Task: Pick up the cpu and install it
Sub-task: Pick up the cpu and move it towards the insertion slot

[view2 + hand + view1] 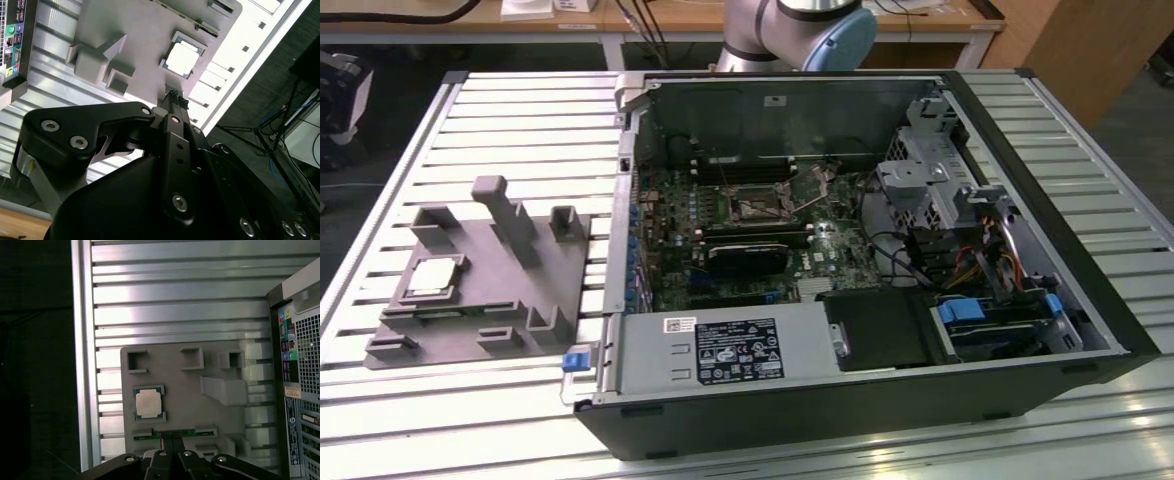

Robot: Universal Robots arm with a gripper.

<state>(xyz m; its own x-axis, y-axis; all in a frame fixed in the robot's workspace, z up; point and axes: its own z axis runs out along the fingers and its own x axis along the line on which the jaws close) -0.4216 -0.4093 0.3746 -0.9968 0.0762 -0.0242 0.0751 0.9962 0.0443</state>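
Observation:
The cpu (434, 277), a small square chip with a pale silver top, lies flat in a recess of the grey holder block (480, 325) on the slatted table, at the exterior view's left. Both wrist views look down on the cpu (183, 59) (149, 403) in its holder (140, 35) (185, 390). My gripper (175, 97) (172, 436) hangs well above the holder, its thin black fingers pressed together with nothing between them. The motherboard's black socket frame (758, 208) sits inside the open computer case (1067, 300).
The holder has upright posts (507, 215) and a green strip in a slot (172, 432) beside the cpu. The case wall (622, 200) stands between holder and motherboard. Drive cages, cables (987, 260) and a power supply (720, 350) crowd the case. The arm's base (794, 30) stands behind it.

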